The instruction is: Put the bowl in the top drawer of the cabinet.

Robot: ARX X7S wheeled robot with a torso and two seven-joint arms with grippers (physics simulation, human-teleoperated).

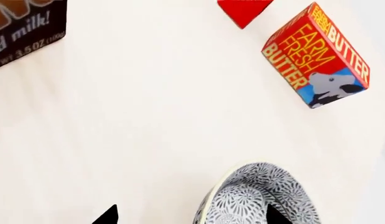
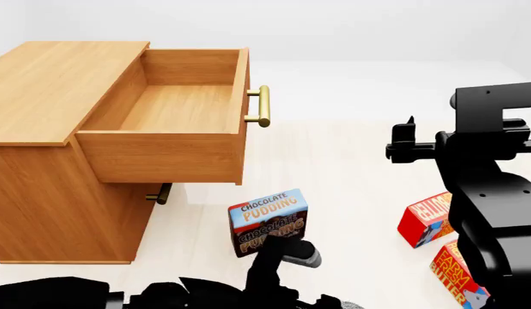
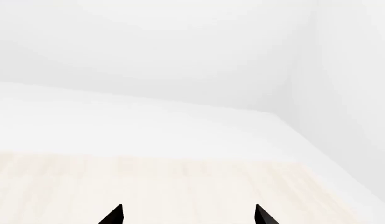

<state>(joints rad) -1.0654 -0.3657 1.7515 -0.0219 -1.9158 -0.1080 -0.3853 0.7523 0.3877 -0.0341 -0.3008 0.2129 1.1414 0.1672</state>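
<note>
Jaws of my left gripper (image 1: 189, 215) are spread, one tip on the bare pale floor (image 1: 149, 116) and the other tip inside the rim of the bowl (image 1: 257, 198), so the wall of the bowl stands between them; I cannot tell if they touch it. Jaws of my right gripper (image 3: 188, 213) are also spread, with nothing between them, held high above the floor. I see the top drawer (image 2: 175, 125) pulled far out of the cabinet (image 2: 51, 129), and its box is empty. Below its front, the chocolate pudding box (image 2: 267, 222) stands on the floor. Near the bowl lies a Farm Fresh butter box (image 1: 317, 56), and a second red box (image 2: 424, 219) is beside it. Between the drawer front and my right arm the floor is open.
</note>
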